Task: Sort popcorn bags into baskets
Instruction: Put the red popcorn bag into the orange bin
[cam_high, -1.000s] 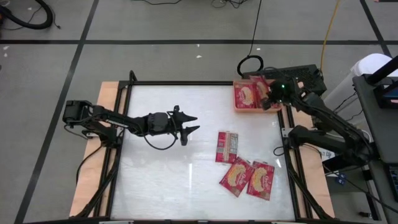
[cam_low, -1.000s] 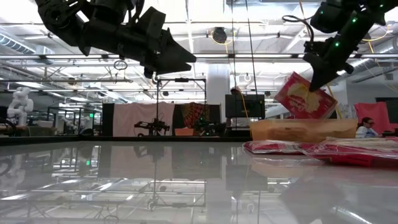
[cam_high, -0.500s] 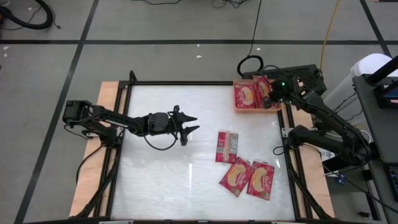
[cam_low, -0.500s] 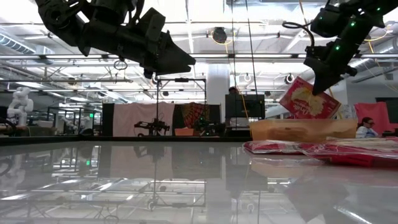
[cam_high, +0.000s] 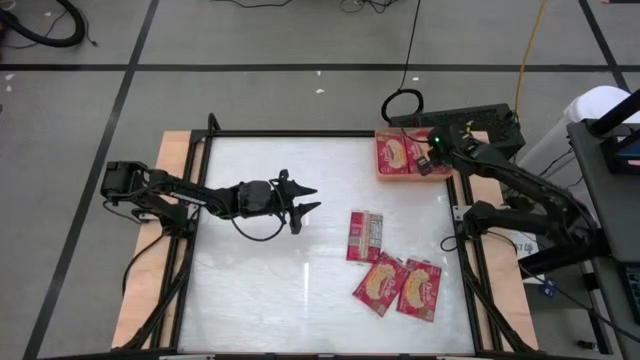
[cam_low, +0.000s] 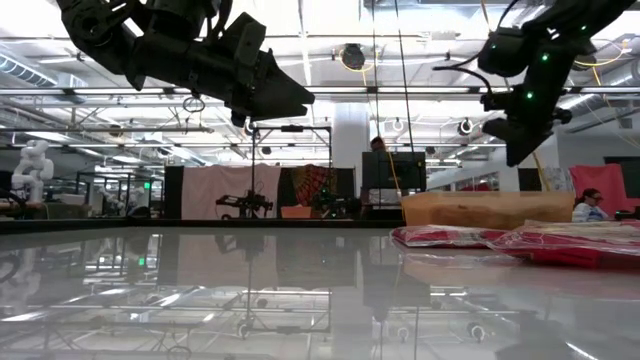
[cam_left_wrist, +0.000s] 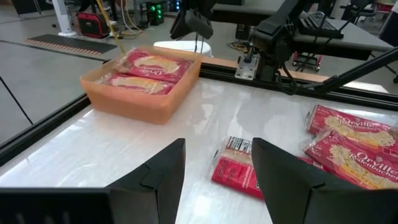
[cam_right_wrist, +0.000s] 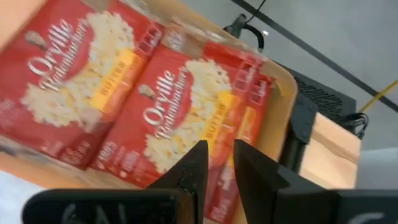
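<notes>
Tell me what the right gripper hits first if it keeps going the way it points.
Probably the popcorn bag lying in the orange tray: the right gripper hangs just above it, pointing down.

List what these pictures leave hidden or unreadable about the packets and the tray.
- Tray contents: low view, its front wall hides them.
- Packets under the top two in the tray: right wrist view, covered; the count cannot be told.
- Grey-panel packet: high view, print too small to read.
- Packets on the table: left wrist view, cut by the picture's edge.

Left hand (cam_high: 306, 198) open; right hand (cam_high: 431, 160) empty, parted.
</notes>
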